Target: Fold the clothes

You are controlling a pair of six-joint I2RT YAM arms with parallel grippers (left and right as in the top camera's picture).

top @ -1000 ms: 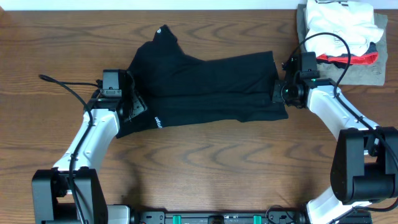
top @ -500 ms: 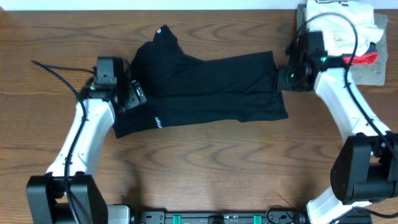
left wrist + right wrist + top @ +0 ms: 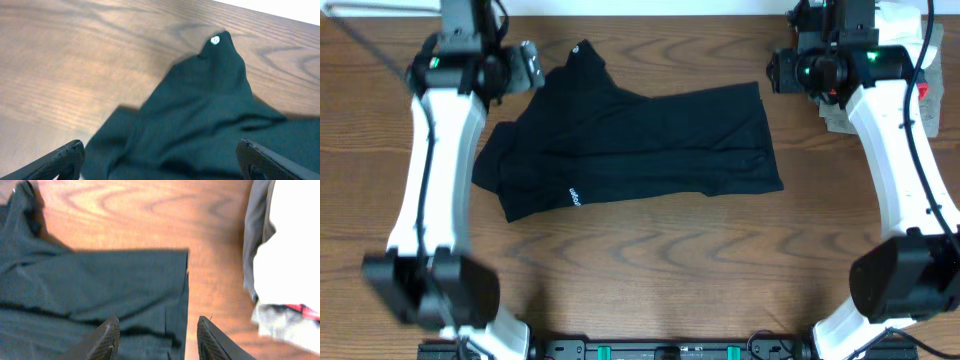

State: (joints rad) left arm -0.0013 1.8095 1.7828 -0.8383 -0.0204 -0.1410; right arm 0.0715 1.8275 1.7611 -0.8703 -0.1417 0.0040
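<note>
black t-shirt [image 3: 640, 145] is lying lengthwise between two spread, empty arms: left end effector [image 3: 526, 67] hovering beside its collar end, right end effector [image 3: 777, 72] beside the opposite edge.

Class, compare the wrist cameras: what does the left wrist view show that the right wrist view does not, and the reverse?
Left wrist only: the small white mark at a peaked end of the black T-shirt. Right wrist only: a white garment on a grey folded garment, and a red strip. Both: the black T-shirt lying on the wooden table.
</note>
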